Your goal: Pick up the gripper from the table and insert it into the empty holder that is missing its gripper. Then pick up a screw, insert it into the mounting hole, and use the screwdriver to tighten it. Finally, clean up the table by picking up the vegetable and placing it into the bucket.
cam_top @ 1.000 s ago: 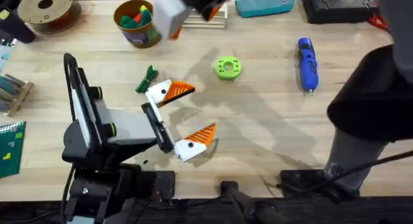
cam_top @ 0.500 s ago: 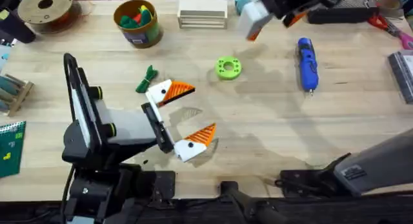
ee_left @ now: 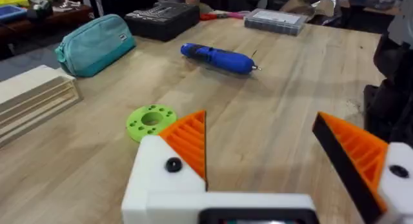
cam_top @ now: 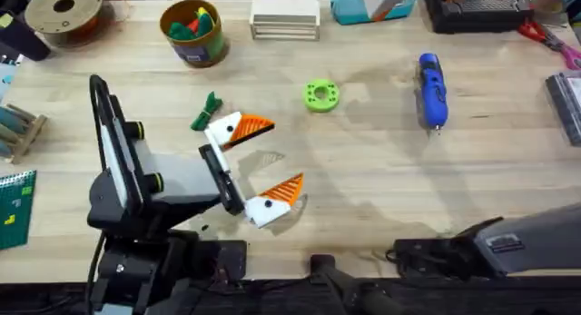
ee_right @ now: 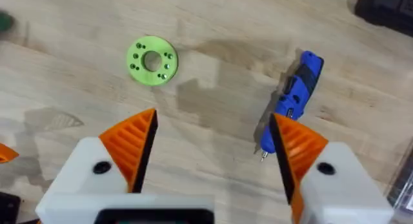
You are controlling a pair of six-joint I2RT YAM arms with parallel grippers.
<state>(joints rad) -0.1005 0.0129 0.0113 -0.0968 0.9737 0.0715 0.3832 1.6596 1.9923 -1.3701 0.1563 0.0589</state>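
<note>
Two claws stand apart and empty on the pale wooden counter [cam_top: 363,170]: the left claw [cam_top: 259,165] resting low, the right claw [ee_right: 213,153] high above the screwdriver [cam_top: 432,88]. Descending off-centre could roll that pen-shaped tool away. The vegetable [cam_top: 206,111] lies beside the left claw, the bucket [cam_top: 192,32] farther back.

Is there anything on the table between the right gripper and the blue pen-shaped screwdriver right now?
Nothing visible. In the right wrist view the right gripper hangs open above bare wood, with the blue pen-shaped screwdriver lying just past its fingertips. The bright green disc with a centre hole lies off to the other side, clear of that path.
</note>
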